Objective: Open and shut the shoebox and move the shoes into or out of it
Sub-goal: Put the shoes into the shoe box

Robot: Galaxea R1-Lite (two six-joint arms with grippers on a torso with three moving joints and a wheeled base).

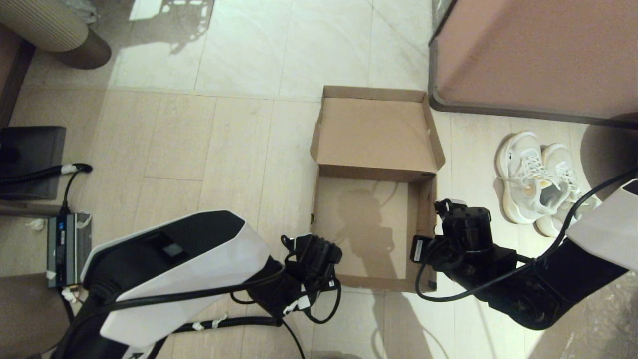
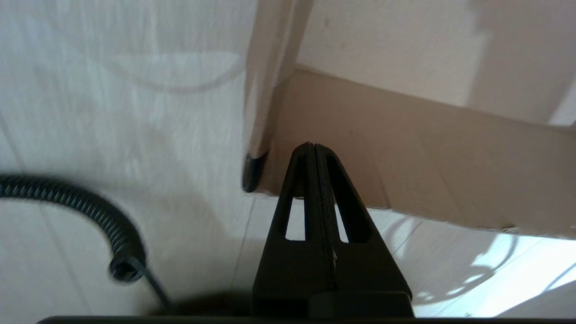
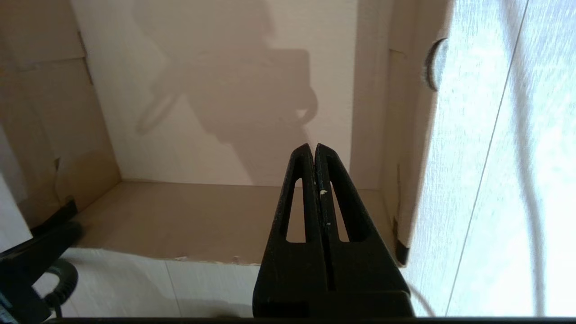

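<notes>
The brown shoebox (image 1: pixel 369 234) lies open on the floor, its lid (image 1: pixel 376 132) folded back away from me, and nothing is inside it. The white sneakers (image 1: pixel 533 182) stand side by side on the floor to the right of the box. My left gripper (image 2: pixel 311 145) is shut and empty, just outside the box's near left corner, beside the black tape (image 2: pixel 252 171). My right gripper (image 3: pixel 313 146) is also shut and empty, at the near right corner, looking into the bare box interior (image 3: pixel 225 90).
A large pinkish-brown cabinet (image 1: pixel 538 55) stands at the back right, close behind the sneakers. A dark box (image 1: pixel 30 159) and a small device with cables (image 1: pixel 67 249) sit at the left. A coiled black cable (image 2: pixel 90 211) hangs by my left wrist.
</notes>
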